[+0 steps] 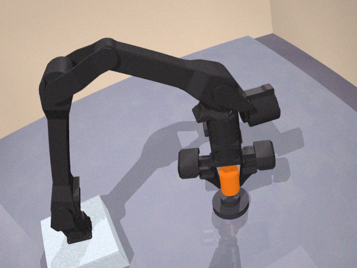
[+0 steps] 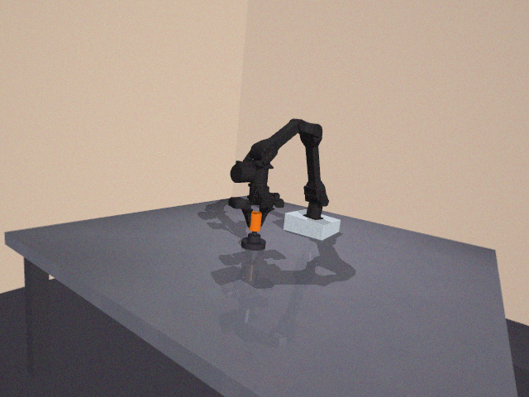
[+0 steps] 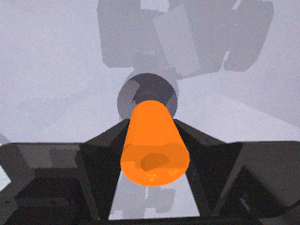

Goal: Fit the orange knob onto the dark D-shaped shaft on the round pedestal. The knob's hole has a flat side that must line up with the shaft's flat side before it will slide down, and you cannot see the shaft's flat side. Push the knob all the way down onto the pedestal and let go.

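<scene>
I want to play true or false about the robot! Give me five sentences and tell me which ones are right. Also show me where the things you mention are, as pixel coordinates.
1. The knob (image 1: 230, 181) (image 2: 255, 222) (image 3: 152, 131) is orange. True.
2. The knob is lying on the table. False: it is held upright between the jaws.
3. The round pedestal (image 1: 230, 211) (image 2: 253, 245) (image 3: 126, 99) is dark. True.
4. The knob is pushed all the way down onto the pedestal. False: its bottom is still above the pedestal's wide round base.
5. The arm stands on a bright red block. False: the block (image 1: 111, 248) (image 2: 298, 226) under it is pale, nearly white.
</scene>
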Action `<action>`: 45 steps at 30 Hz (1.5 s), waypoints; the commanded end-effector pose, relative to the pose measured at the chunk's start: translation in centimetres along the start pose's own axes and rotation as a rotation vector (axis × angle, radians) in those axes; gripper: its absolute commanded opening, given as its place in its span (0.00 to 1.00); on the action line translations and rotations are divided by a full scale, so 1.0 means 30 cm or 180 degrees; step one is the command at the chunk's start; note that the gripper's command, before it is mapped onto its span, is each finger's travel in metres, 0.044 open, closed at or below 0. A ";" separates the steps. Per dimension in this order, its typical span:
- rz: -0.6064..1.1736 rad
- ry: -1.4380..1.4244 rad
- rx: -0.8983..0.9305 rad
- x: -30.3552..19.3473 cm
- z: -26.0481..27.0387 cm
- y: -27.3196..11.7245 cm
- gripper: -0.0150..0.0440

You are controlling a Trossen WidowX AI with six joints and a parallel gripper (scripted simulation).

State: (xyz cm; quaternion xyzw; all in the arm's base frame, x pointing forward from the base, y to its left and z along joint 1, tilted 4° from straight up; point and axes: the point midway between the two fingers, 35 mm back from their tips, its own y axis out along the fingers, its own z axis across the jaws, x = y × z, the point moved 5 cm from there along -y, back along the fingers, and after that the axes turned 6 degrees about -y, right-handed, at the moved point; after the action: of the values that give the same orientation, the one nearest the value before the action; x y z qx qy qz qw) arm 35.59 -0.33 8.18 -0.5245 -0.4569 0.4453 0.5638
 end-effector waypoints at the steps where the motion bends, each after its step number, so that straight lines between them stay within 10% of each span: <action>1: 0.0010 -0.0013 -0.0016 -0.002 0.002 -0.008 0.25; 45: 0.0012 -0.0680 -0.0014 -0.001 -0.001 -0.002 0.25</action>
State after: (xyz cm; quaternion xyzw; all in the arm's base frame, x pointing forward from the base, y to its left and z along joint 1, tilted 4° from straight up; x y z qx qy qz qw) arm 35.42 -0.32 8.24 -0.4743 -0.5125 0.4984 0.5138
